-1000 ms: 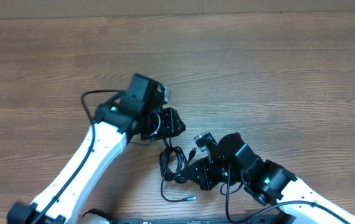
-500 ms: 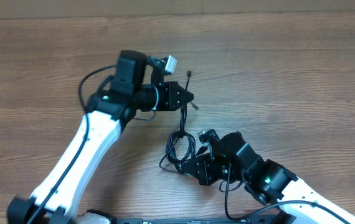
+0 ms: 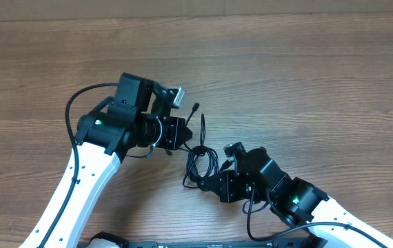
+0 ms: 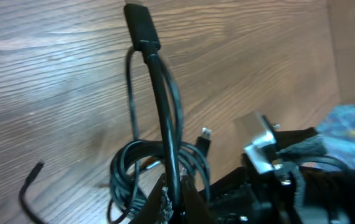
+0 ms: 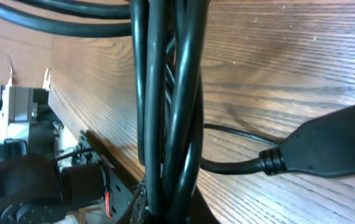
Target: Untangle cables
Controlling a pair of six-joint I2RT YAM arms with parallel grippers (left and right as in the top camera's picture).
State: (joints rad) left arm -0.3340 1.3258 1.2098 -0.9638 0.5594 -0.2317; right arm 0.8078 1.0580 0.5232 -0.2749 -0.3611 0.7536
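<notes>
The cables (image 3: pixel 200 164) are a bunch of thin black loops held above the table between my two grippers. My left gripper (image 3: pixel 185 136) is shut on one strand, which runs up to a black plug end (image 3: pixel 194 107). In the left wrist view that strand (image 4: pixel 162 99) rises from between the jaws of my left gripper (image 4: pixel 176 200) to the plug (image 4: pixel 141 28), with loops (image 4: pixel 131 171) and a silver plug (image 4: pixel 205 134) behind it. My right gripper (image 3: pixel 209 184) is shut on the bunch's lower side. Several strands (image 5: pixel 165 93) pass through its jaws (image 5: pixel 165 214), beside a thick black plug (image 5: pixel 333 149).
The wooden table (image 3: pixel 307 83) stretches out behind and to the right of the arms. A loose cable end (image 4: pixel 31 180) hangs above the wood at the left of the left wrist view. The two arms stand close together near the table's front edge.
My left gripper has shut on a cable strand and drawn it up and to the left, away from the bunch. The bunch has shifted slightly towards it. My right gripper kept its grip.
</notes>
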